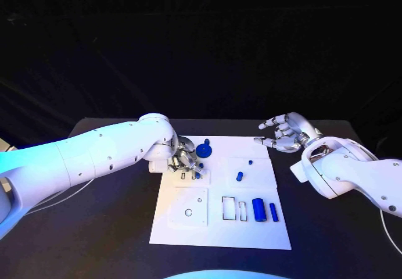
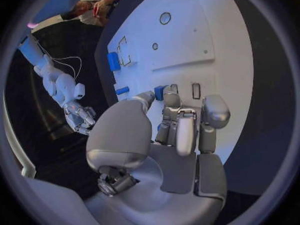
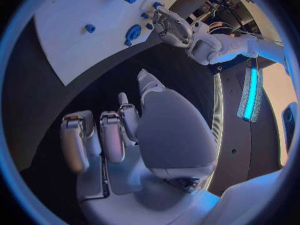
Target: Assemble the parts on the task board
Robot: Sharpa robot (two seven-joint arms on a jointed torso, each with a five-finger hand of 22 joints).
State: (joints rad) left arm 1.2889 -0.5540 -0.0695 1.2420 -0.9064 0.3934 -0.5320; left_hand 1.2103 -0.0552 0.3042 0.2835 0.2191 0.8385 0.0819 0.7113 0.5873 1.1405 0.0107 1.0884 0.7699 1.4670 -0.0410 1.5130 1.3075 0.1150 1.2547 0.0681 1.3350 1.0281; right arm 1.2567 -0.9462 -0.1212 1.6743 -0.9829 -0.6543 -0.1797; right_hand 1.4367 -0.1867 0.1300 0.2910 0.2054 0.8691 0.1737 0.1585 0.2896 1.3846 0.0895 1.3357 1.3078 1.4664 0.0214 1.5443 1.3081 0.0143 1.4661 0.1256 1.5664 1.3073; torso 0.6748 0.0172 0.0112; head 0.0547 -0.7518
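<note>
The white task board (image 1: 219,229) lies mid-table. My left hand (image 1: 186,160) hovers over its far left part and holds nothing, thumb and fingers slightly open. A blue gear-shaped part (image 1: 204,151) sits just beside that hand. Two small blue pieces (image 1: 239,176) lie mid-board. A blue cylinder (image 1: 259,209) and a slim blue bar (image 1: 274,212) lie near the board's right edge. My right hand (image 1: 283,135) floats off the board's far right corner, fingers loosely bent and apart, holding nothing.
Rectangular slots (image 1: 229,208) and a raised square plate with a round hole (image 1: 189,212) mark the board's near half. Bare black table (image 1: 100,232) surrounds the board on both sides. A white cable (image 1: 71,195) trails at the left.
</note>
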